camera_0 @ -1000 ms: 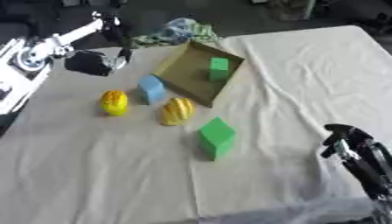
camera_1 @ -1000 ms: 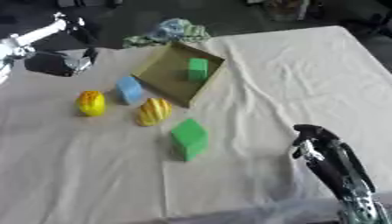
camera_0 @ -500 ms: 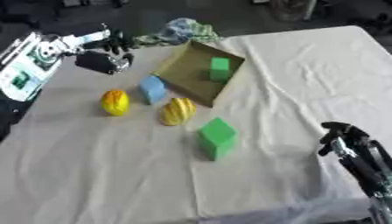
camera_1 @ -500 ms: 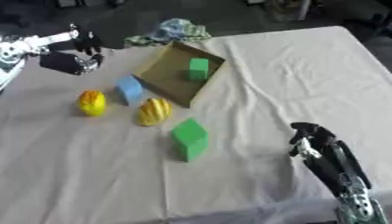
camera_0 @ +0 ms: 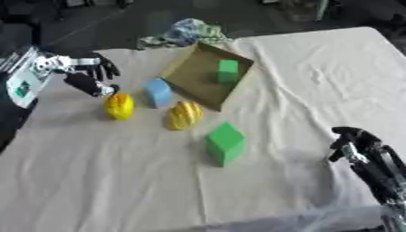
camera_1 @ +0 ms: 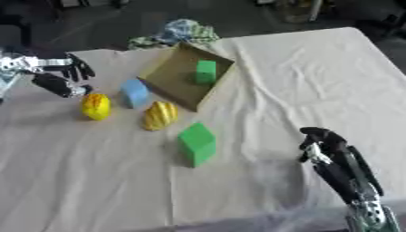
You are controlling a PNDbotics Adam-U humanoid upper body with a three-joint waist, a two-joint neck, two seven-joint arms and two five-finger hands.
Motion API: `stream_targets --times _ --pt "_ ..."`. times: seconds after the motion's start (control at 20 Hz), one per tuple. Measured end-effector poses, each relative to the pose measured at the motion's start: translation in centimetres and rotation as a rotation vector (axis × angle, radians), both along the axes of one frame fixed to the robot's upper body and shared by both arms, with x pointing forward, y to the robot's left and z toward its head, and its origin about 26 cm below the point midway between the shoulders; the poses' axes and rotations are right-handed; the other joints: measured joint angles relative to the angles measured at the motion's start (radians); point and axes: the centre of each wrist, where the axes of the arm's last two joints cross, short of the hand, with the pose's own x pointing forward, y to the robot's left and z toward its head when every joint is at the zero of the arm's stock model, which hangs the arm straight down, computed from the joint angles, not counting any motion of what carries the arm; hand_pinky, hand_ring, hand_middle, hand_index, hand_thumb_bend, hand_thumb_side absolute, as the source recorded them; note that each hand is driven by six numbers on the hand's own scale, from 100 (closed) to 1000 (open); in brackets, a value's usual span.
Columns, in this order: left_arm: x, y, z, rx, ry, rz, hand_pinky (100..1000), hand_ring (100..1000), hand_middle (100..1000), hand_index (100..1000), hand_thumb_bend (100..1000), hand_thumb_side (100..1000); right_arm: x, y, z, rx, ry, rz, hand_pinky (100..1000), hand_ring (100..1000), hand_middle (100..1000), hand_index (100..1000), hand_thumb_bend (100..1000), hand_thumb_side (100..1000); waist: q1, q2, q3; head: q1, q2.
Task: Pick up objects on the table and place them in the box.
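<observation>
A table draped in a cream cloth (camera_0: 301, 72) stands before a dark floor. The left hand (camera_0: 94, 76), fingers spread and empty, hovers just beside the yellow fruit (camera_0: 120, 106). For a clean pickup it should probably drop straight over the fruit, avoiding the blue block (camera_0: 158, 92). The box (camera_0: 190, 74) lies near, holding a small green block (camera_0: 228, 70). The right hand (camera_1: 321, 141) idles, fingers curled and empty, at lower right.

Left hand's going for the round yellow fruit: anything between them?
Nothing visible. The left hand hangs open just up-left of the yellow fruit, with only bare cloth between. The blue block sits on the fruit's far side.
</observation>
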Motion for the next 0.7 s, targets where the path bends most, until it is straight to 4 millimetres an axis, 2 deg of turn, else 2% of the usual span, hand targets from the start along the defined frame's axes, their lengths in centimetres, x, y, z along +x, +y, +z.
stream_targets --times 0.05,0.15,0.5,0.7 --pt "0.1 0.0 -0.1 0.005 -0.012 -0.004 764 719 723 865 195 451 0.0 0.0 0.0 0.000 0.000 0.000 500 422 480 742 100 538 0.000 0.000 0.000 0.000 0.000" --pt "0.1 -0.1 -0.3 0.013 -0.042 -0.012 766 720 725 866 193 431 0.0 0.0 0.0 0.001 0.001 -0.001 500 422 480 742 100 539 0.000 0.000 0.001 0.000 0.000" --pt "0.3 -0.8 -2.3 0.083 -0.073 -0.037 779 739 744 871 223 563 0.0 0.1 0.0 0.003 0.001 -0.001 500 422 480 743 100 542 -0.001 0.001 0.000 -0.001 0.000" --pt "0.4 -0.9 -3.0 0.151 -0.048 -0.055 777 739 749 872 245 561 0.0 0.1 0.0 0.003 0.001 -0.001 501 422 480 743 100 541 -0.002 0.001 -0.001 -0.002 0.000"
